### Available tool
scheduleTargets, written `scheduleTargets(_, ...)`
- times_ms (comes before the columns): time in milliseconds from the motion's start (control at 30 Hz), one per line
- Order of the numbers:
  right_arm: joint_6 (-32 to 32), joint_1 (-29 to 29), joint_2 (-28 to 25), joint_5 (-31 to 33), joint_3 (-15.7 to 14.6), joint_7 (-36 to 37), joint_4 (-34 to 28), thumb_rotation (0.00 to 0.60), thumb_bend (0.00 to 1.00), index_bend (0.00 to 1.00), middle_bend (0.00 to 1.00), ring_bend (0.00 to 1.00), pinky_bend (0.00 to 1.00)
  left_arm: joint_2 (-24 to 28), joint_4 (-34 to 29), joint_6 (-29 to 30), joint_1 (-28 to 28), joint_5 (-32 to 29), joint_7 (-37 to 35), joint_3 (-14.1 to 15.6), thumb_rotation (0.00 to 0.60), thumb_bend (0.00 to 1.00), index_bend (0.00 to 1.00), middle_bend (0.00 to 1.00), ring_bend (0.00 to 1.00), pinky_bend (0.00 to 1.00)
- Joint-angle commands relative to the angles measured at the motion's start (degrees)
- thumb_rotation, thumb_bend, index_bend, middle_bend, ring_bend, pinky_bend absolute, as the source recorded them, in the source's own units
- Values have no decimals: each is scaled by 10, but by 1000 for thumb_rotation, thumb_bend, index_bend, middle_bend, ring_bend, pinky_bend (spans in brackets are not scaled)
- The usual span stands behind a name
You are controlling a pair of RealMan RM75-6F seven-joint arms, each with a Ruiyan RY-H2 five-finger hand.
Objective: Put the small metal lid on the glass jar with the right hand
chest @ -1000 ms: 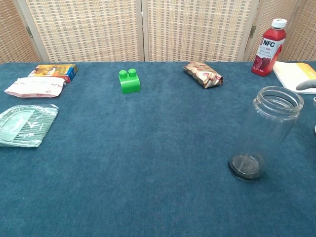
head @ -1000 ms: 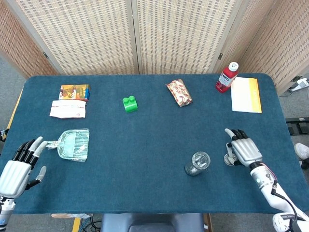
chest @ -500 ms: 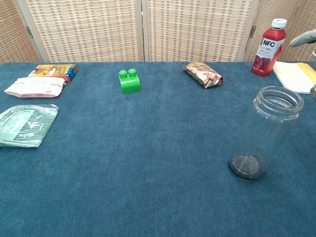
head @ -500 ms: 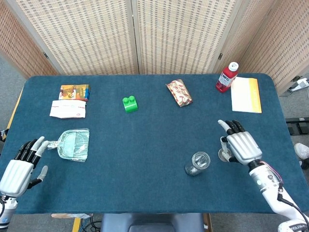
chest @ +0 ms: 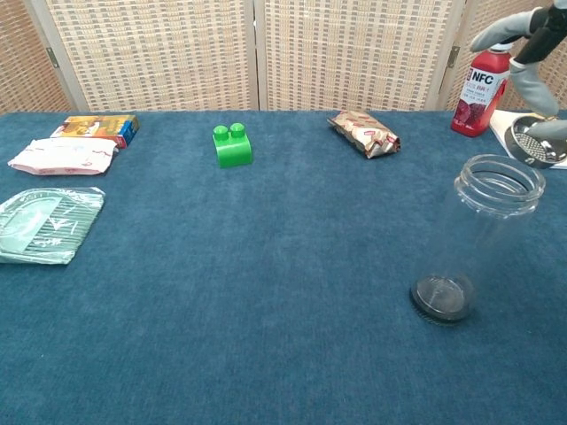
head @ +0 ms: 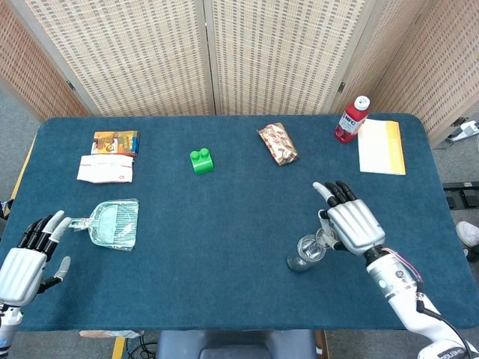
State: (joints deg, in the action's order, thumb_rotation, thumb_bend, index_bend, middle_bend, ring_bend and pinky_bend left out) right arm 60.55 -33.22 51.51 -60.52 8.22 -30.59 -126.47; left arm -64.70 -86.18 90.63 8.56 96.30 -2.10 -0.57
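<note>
One right hand [head: 352, 224], pinching the metal lid [chest: 532, 142], has moved beside the glass jar [chest: 474, 235]

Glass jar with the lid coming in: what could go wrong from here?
1. The right hand holds the small metal lid tilted and off to one side of the glass jar mouth; it may land crooked or slip off.
2. The jar is tall, narrow and unsupported, so a nudge from the fingers might tip it.
</note>
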Motion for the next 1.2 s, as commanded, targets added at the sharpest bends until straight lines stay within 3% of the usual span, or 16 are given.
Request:
scheduleTargets(33,1,-8,6,8,1,-9,-6,600,329,694,56,0,0,1,-1,3,-1,1,-2,0,600,424,0,0,0,73)
scheduleTargets(533,-3,-41,44,32,-17,-47,-7,600,327,694,56,0,0,7,-4,16,-7,8,-9,1,600,424,0,0,0,73)
scheduleTargets(900,0,-40,31,33,-35,-46,-9,600,304,690,48,0,0,6,-3,14,-7,4,-6,-1,600,423,0,0,0,73)
scheduleTargets(1200,-11,-56,23,66,-43,-62,-12,600,296,401,0,0,0,8,-3,14,-7,4,-11,-2,600,424,0,0,0,73)
